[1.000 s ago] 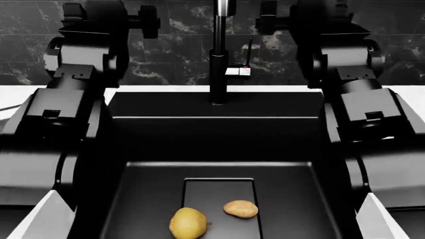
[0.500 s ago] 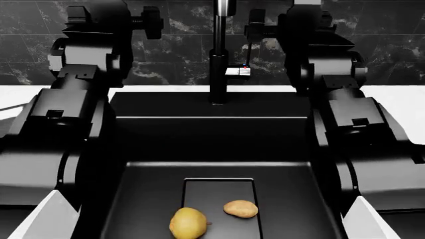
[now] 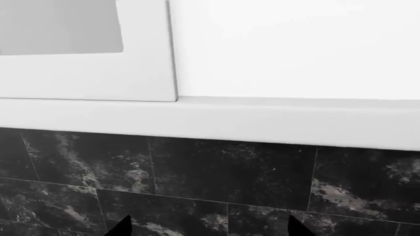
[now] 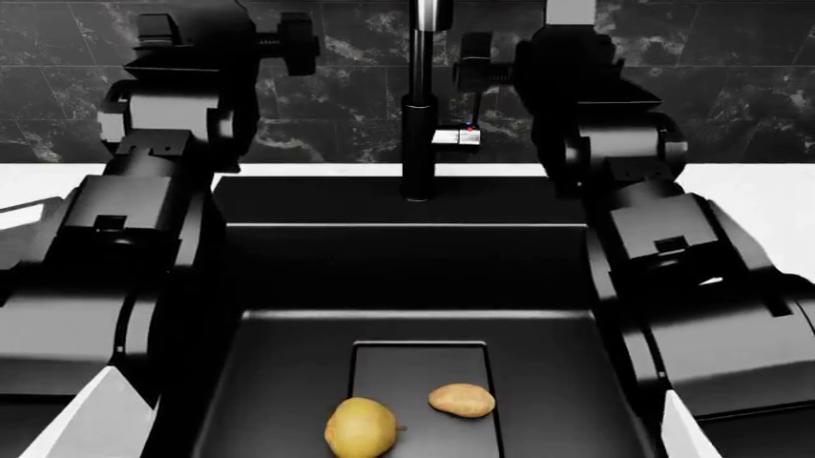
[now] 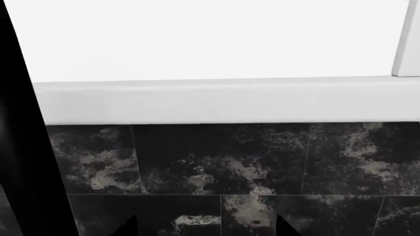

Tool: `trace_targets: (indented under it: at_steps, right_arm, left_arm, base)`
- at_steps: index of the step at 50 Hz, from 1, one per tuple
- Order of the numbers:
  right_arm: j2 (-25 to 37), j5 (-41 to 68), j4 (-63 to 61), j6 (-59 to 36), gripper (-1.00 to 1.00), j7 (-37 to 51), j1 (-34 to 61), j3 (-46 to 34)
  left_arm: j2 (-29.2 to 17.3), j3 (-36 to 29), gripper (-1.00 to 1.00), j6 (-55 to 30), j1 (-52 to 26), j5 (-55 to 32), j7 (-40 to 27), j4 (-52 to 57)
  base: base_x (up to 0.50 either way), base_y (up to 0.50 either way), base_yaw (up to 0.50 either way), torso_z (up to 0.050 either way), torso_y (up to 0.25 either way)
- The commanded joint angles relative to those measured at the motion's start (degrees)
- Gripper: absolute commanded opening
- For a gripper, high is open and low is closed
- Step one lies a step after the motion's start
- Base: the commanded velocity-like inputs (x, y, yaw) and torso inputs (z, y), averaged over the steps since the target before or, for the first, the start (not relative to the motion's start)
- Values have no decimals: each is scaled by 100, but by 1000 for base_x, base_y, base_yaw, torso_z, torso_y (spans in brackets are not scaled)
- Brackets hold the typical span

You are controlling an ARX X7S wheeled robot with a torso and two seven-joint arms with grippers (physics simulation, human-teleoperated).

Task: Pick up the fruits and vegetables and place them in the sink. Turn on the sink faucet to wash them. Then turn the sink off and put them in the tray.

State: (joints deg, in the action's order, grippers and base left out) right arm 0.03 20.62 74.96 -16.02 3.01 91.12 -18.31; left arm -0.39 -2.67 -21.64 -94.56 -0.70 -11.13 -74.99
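The yellow fruit (image 4: 361,427) and the tan potato (image 4: 461,400) lie side by side on the drain plate (image 4: 421,358) in the floor of the black sink (image 4: 274,277). The black faucet column (image 4: 418,143) stands behind the basin, with its silver lever (image 4: 456,137) on its right side. Both arms are raised high toward the back wall. My left gripper (image 3: 208,228) is open and empty, facing the dark wall tiles. My right gripper (image 5: 206,228) is open and empty, up beside the faucet column, which also shows in the right wrist view (image 5: 26,147). The tray is out of view.
A dark marbled tile wall (image 4: 344,57) rises behind the sink, with a white ledge and cabinet above it (image 3: 262,118). White counter (image 4: 777,191) flanks the basin on both sides. My bulky black arms (image 4: 128,248) overhang the sink's left and right edges.
My right arm has swung left, closer to the faucet column and lever. My left arm has shifted slightly right. The fruit and the potato have not moved.
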Motion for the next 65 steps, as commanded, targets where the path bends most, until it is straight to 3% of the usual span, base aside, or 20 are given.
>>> trace_targets:
  at_steps: [1,13,27,65]
  right_arm:
    - [-1,297,2,10,100,107,-132,-321]
    - [-2,659,2,-9,100,182,-216,-712]
    - [-2,662,2,23,100,196,-214,-684]
    - [-2,729,2,114,100,308,194,-762]
  left_arm:
    - [-1,-8,100,34,33,1,106,0]
    - [-23,-14,100,52,63,26,119,0]
    - [-23,-82,100,91,85,13,85,0]
    - [-8,52,100,157,-71,13,184,0]
  base:
    - [0,0,0,0,0]
    - [0,0,0,0,-7]
    - [0,0,0,0,-249]
    - [0,0,0,0,0]
